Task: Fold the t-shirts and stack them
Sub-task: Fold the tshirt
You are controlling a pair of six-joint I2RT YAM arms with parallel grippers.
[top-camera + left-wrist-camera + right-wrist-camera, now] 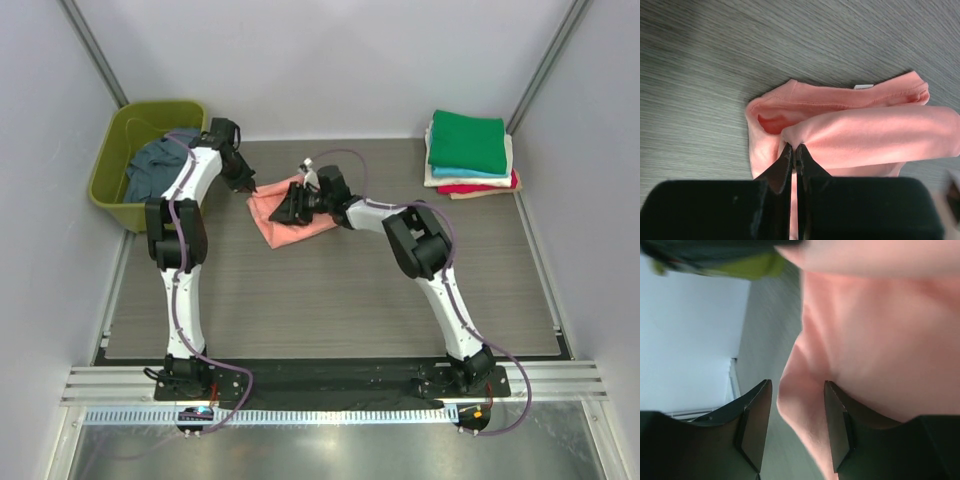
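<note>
Two pincers meet at the pink t-shirt [272, 225], bunched on the tabletop [330, 300] left of centre toward the far edge. The left pincer [794, 146] is pinched tight on a fold of it. The right pincer [797, 385] stands part open astride another fold. Folded shirts [468, 150] are stacked in the far-right corner, and a tub [110, 185] stands at the far-left corner. Bare board runs to the near edge.

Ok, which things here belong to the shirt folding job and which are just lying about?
Part of the job:
salmon-pink t-shirt, mid-table
slate-blue t-shirt, far left
folded stack of t-shirts, far right

Just lying about:
olive-green tub, which holds the slate-blue one
</note>
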